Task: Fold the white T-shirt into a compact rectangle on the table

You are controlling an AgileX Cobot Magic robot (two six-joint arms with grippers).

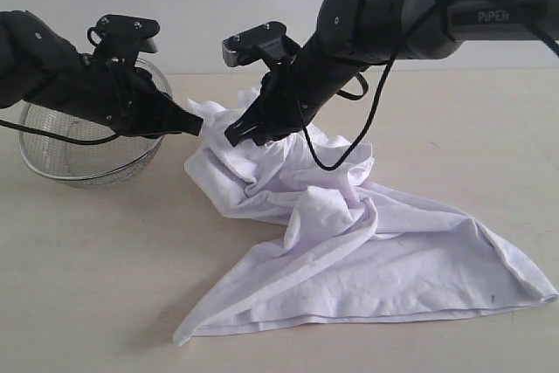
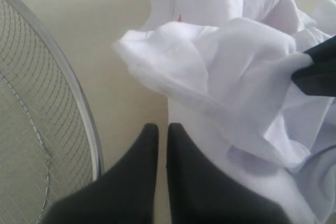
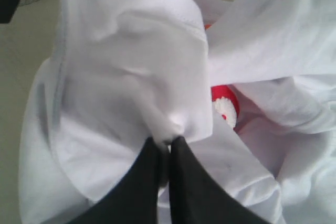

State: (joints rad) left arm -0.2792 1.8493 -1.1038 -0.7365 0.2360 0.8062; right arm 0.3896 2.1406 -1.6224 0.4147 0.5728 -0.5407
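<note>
My right gripper (image 3: pixel 169 144) is clamped on the white T-shirt (image 1: pixel 376 242). The right wrist view shows its two dark fingers pressed together with a bunched ridge of white cloth nipped between their tips. In the exterior view this gripper sits just left of the frame's centre, at the end of an arm that slants down from the upper right, and its tips are buried in the top of the crumpled heap. Just beside the pinch, between the folds, a patch of rounded red print (image 3: pixel 224 98) with a white blotch inside it shows through. My left gripper (image 2: pixel 162 129) is closed too. Its fingers stand side by side with only a thin slit between them, and I see no cloth in that slit, though one finger lies against the shirt's edge. In the exterior view it points rightward from the left of the frame, and its tip meets the upper left corner of the heap. Behind and below it, at the left edge of the frame, stands the wire-mesh basket (image 1: pixel 83 163). The shirt is not folded: it is piled in loose wrinkles at the centre and fans out flat toward the lower right corner, one long hem running along its bottom edge. All of this rests on the table (image 1: pixel 87 294), whose pale surface fills the lower half of the frame.
</note>
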